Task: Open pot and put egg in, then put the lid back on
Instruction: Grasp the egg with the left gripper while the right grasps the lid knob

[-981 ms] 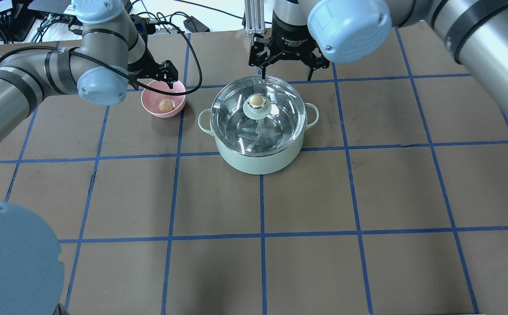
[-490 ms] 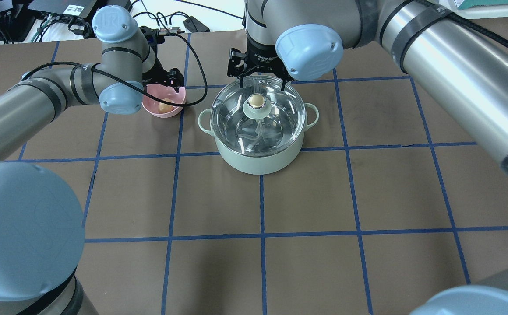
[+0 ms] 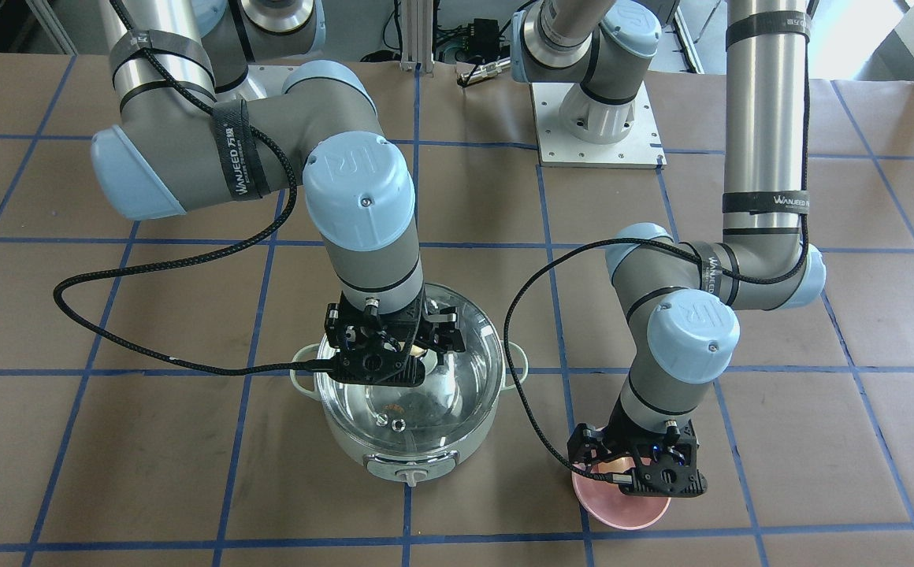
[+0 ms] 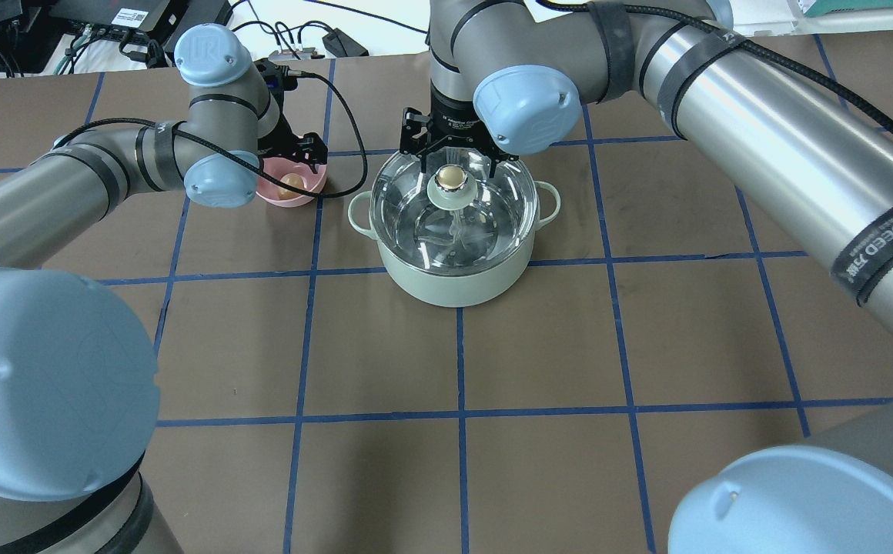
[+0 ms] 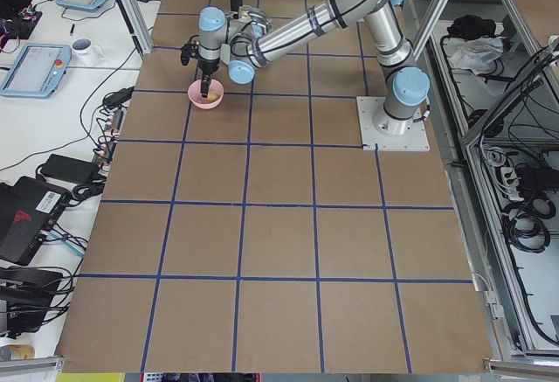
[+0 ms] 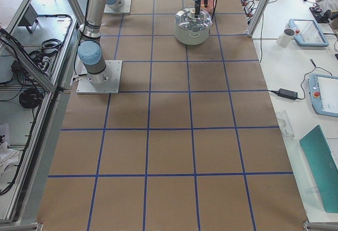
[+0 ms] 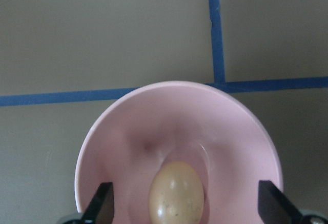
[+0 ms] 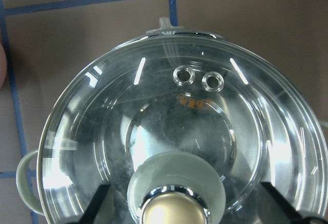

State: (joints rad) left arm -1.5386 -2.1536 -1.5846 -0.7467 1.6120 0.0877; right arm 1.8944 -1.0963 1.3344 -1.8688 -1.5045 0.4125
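Exterior front-facing view partly hides the egg (image 4: 290,182) behind the left arm. Left wrist view, lower centre: it lies in a pink bowl (image 7: 128,131), left gripper (image 7: 188,206) spread wide around it, fingertips cut off. Right gripper (image 4: 458,163) points down, open, straddling the knob (image 4: 452,178) of the lid (image 4: 416,211), seated on the pot (image 4: 454,285) mid-table (image 4: 570,462). Arm straps (image 3: 234,153) read WANJEED.
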